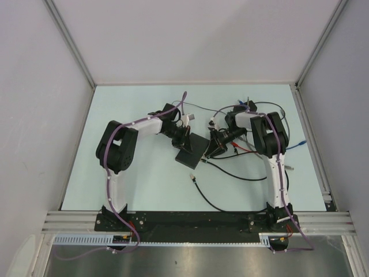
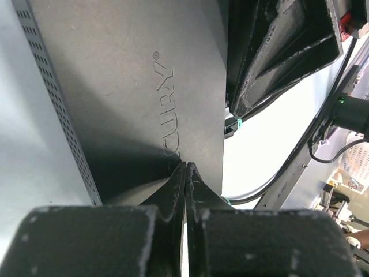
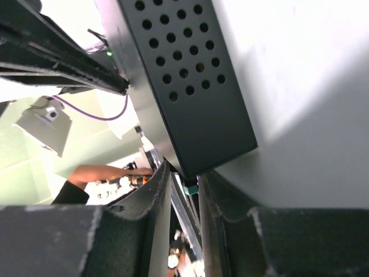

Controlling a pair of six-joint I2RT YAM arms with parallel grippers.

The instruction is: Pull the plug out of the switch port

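1. The box (image 1: 194,156) is a flat rectangular slab, matte black. It has raised lettering on its top face, and round vent holes in rows along a side wall.
2. The plug (image 3: 191,187) is small with a teal-green body. It sits at the lower corner of the perforated wall and touches the box.
3. The switch port is on the box edge that faces my right arm. The socket itself is hidden behind the plug, so I cannot tell which socket it is.
4. The fingers of my left gripper (image 2: 185,165) are pressed together with no gap. Their tips rest on the box's top face, just below the lettering.
5. My right gripper (image 3: 185,171) has one rough black finger on either side of the plug, a little apart. I cannot tell whether the pads actually grip it.
6. The box lies mid-table (image 1: 144,190) at a skew, between the two arms. My left gripper covers the middle of its left edge in the top view.
7. The plug sticks out of the box edge towards the right arm. Its length runs in line with my right fingers.
8. Black cables (image 1: 230,173) loop across the pale table near the box, and a loose connector end (image 1: 192,179) lies just in front of it.
9. A red wire (image 1: 245,151) and a blue cable (image 1: 297,145) lie by the right arm.
10. A purple cable (image 1: 112,196) runs along the left arm.
11. A person's forearm (image 3: 106,172) shows in the background of the right wrist view.
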